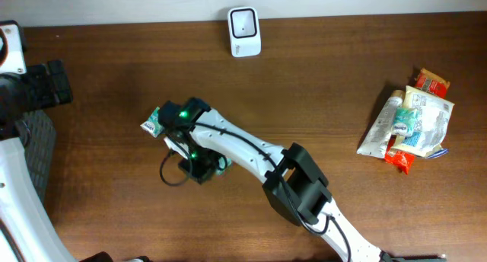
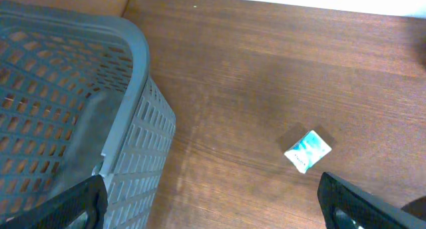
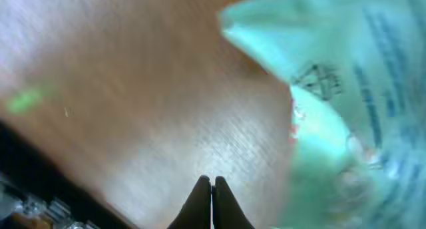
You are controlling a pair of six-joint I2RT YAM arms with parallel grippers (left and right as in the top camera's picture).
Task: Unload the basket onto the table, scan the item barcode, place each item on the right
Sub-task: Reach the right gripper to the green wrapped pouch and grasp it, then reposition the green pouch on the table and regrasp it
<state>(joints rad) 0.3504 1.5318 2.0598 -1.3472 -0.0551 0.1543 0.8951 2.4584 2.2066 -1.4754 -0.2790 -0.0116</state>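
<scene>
The item, a small teal and white packet (image 1: 152,123), lies on the brown table, partly under my right arm's wrist. In the right wrist view the packet (image 3: 346,89) fills the right side, blurred and close. My right gripper (image 3: 212,189) is shut, its tips pressed together over bare wood left of the packet, with nothing between them. From above, the right gripper (image 1: 199,169) sits just below the wrist. The white scanner (image 1: 244,31) stands at the table's far edge. My left gripper (image 2: 219,202) is wide open, with the packet (image 2: 307,150) ahead on its right.
A grey mesh basket (image 2: 126,76) stands at the left, close to the left gripper. A pile of other packets (image 1: 411,125) lies at the right of the table. A black cable loop (image 1: 167,174) hangs beside the right gripper.
</scene>
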